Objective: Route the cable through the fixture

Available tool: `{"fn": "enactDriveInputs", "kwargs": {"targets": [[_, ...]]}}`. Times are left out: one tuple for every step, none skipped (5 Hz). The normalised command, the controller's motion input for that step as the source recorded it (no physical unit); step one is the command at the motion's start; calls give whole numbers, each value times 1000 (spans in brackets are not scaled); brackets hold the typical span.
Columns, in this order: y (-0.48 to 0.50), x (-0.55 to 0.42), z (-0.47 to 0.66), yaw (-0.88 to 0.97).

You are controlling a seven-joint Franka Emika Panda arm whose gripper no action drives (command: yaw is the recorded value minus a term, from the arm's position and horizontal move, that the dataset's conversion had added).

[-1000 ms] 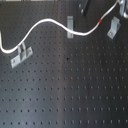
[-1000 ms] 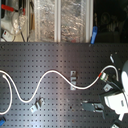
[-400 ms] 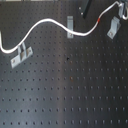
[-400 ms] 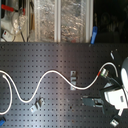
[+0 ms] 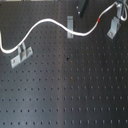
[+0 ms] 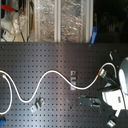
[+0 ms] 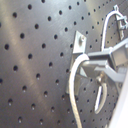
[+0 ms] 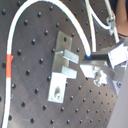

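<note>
One cable (image 5: 47, 22) winds past three brackets; jaws' state is unclear.

In the first exterior view the cable (image 5: 50, 22) runs off the picture's left edge, and its far end vanishes at the top right corner, where the gripper (image 5: 121, 6) is mostly cut off. In both wrist views the gripper's fingertips are blurred, so whether they pinch the cable cannot be told
</note>
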Motion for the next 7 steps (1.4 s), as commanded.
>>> {"fn": "enactDriveInputs", "kwargs": {"targets": [[130,-181,1,120],[129,-307,3,183],[70,-313,5,146],[-32,-258,6,0],[-26,-216,-42,0],[-25,-203,-76,0],[-33,-214,-90,9]]}}
